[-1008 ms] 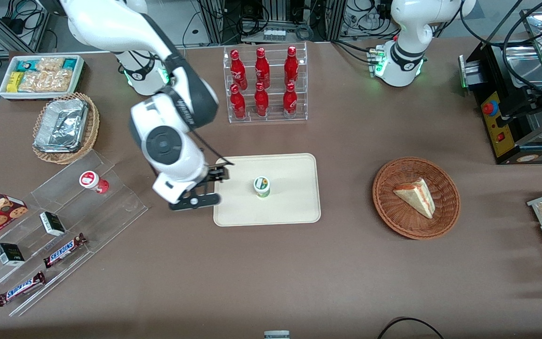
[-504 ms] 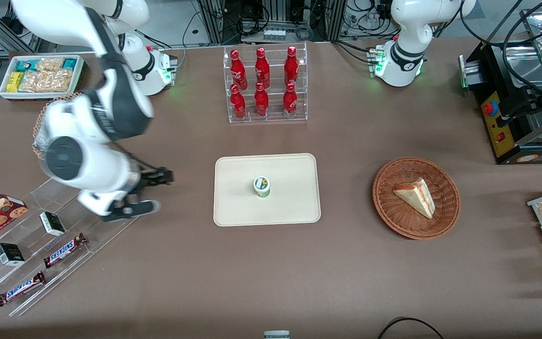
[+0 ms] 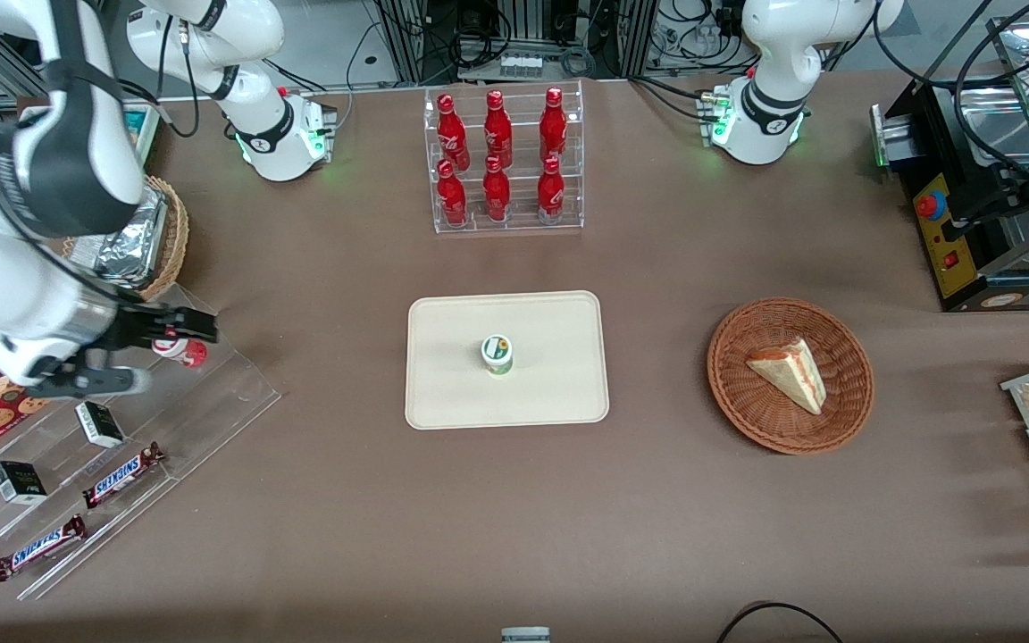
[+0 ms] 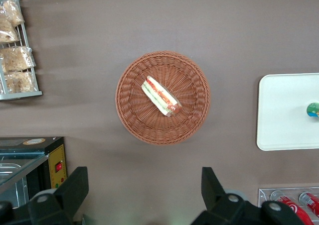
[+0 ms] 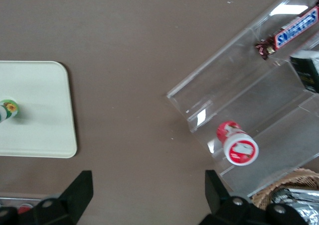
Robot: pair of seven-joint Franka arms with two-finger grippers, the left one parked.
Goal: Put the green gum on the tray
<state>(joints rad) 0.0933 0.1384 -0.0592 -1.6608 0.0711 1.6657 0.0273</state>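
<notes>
Matt tray; woven wicker basket

Right arm's hand hovers with fingers spread.

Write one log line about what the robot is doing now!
green gum: upright on tray | gripper: open, empty, above clear stand by red bottle | placement: done

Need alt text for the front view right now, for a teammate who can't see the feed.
The green gum stands upright on the cream tray mid-table. The right arm's pincer, open and empty, hangs over the clear stepped display toward the working arm's end, high above a red gum bottle. A wicker basket holding a sandwich wedge sits toward the parked arm's end.
</notes>
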